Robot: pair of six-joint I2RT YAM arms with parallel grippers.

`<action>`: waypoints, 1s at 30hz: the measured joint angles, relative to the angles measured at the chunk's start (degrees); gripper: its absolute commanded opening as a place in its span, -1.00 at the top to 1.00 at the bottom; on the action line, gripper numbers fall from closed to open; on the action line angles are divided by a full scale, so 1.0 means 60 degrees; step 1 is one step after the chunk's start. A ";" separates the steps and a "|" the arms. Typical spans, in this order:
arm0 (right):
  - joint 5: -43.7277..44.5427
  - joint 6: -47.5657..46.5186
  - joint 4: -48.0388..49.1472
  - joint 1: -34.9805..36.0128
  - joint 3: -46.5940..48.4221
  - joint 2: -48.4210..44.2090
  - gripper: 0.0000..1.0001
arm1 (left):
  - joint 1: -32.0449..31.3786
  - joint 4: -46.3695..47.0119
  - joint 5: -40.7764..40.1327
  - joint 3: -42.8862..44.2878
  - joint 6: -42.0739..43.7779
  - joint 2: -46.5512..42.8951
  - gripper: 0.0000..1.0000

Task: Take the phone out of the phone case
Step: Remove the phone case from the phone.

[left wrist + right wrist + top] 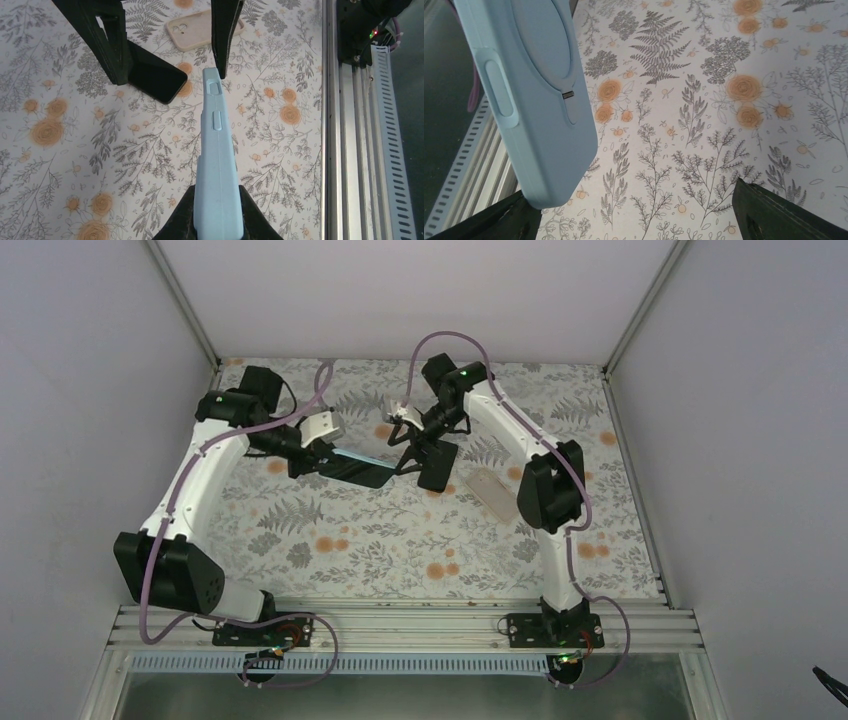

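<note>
Between the fingers of the left gripper (217, 216), clamped narrow, sits one end of the light blue phone case (216, 150), held edge-up above the floral table (75, 165). At the case's free end the right gripper (634, 212) stands wide, one finger just beside the case's corner; contact cannot be confirmed. A black phone (155, 77) lies flat on the table beside that end. A beige case (197, 31) lies beyond it. Whether the light blue phone case contains a phone cannot be seen.

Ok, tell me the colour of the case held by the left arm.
Pale blue. The case shows best in the right wrist view.
</note>
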 measured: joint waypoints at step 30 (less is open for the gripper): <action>0.0488 -0.1392 -0.0823 -0.0076 -0.0051 0.0430 -0.85 | -0.1184 -0.0146 -0.1100 0.0036 -0.0244 -0.0324 0.95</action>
